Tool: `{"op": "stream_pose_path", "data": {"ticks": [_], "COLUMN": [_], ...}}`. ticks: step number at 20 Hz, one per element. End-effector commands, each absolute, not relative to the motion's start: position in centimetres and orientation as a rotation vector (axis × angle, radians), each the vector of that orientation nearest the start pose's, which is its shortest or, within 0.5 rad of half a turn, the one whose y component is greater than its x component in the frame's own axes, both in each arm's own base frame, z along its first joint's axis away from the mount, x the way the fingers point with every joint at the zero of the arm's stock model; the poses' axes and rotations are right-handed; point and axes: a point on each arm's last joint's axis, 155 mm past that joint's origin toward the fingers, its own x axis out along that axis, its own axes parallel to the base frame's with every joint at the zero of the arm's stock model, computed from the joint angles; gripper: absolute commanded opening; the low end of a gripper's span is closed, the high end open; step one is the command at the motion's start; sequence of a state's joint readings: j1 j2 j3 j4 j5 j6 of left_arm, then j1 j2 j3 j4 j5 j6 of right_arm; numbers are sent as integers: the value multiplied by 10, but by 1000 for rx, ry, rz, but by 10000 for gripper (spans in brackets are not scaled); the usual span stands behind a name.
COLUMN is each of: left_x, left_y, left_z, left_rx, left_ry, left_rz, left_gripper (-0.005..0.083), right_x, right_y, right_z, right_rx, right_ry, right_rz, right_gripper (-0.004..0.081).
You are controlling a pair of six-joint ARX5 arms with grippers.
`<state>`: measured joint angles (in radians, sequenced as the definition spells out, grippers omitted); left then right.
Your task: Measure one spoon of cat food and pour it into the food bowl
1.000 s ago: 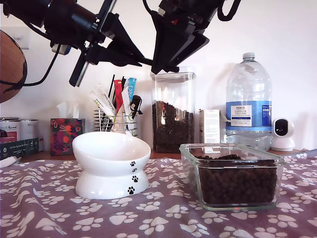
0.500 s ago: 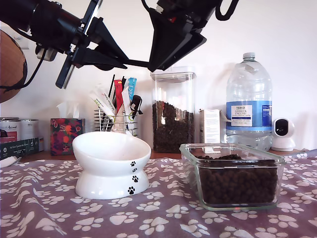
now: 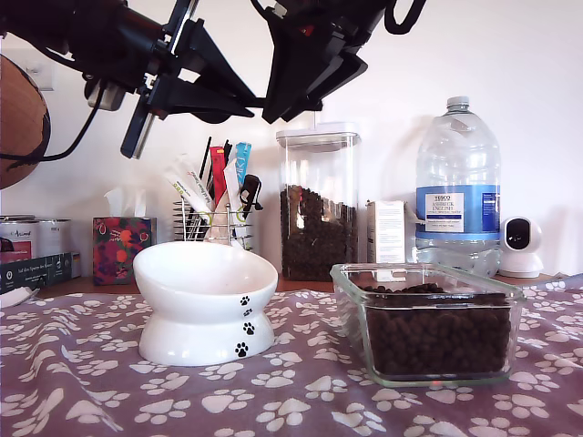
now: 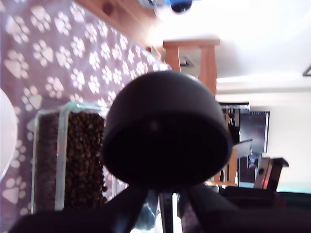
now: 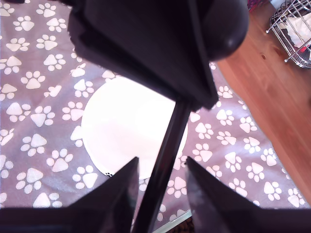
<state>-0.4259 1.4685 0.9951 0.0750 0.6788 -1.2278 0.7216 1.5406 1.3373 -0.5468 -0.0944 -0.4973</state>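
- One spoon point(image 4: 165, 131), one food bowl point(image 3: 205, 300), two end effectors, all accounted for.
- Cat food point(image 3: 437, 337) in two places: heaped in one square glass dish point(image 3: 351, 300) on the exterior view's right, and half filling one tall clear canister point(image 3: 318, 205) behind.
- One water bottle point(image 3: 457, 182) and one wire caddy point(image 3: 214, 218) along the back too.
- Spoon up in the air, high above the tabletop point(image 3: 109, 391), caught between both end effectors.
- Long axis running straight along the thin handle point(image 5: 167, 141), out from my second gripper point(image 5: 163, 170) toward my first gripper point(image 4: 167, 194), the round scoop end at the far end.
- Scoop's dark rounded side filling the first wrist view; whether loaded, impossible to tell.
- My first gripper, reaching in from the exterior view's left: fingers point(image 4: 131, 204) drawn in narrow right at the neck under the scoop, clamped on the spoon.
- My second gripper, coming down from the top of the exterior view: fingers point(image 5: 119, 194) only narrowly parted, handle running between them with slivers of white showing either side at the tips, so no pinch there.
- Food bowl directly below in the second wrist view, standing on the paw-print cloth, just beside the glass dish.
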Motion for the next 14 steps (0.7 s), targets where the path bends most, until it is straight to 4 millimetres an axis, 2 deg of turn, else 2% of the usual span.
{"op": "stream_pose_path", "data": {"ticks": [1, 4, 5, 12, 14], "left_x": [343, 338, 337, 333, 331], "left_y": [-292, -297, -298, -301, -302], "left_z": [225, 225, 226, 230, 231], "left_rx": [-1111, -1048, -1027, -972, -958], "left_ry": [1048, 1028, 1015, 990, 987], "left_rz": [-731, -773, -788, -857, -877], "left_gripper": [-21, -21, -21, -6, 85], "right_x": [324, 324, 324, 326, 328], "right_y": [310, 307, 303, 296, 296], "right_z": [209, 207, 204, 201, 202], "right_rx": [-684, -685, -687, -679, -669], "right_ry": [515, 531, 547, 574, 573], "right_rz": [952, 949, 946, 931, 925], "right_gripper": [165, 73, 0, -11, -11]}}
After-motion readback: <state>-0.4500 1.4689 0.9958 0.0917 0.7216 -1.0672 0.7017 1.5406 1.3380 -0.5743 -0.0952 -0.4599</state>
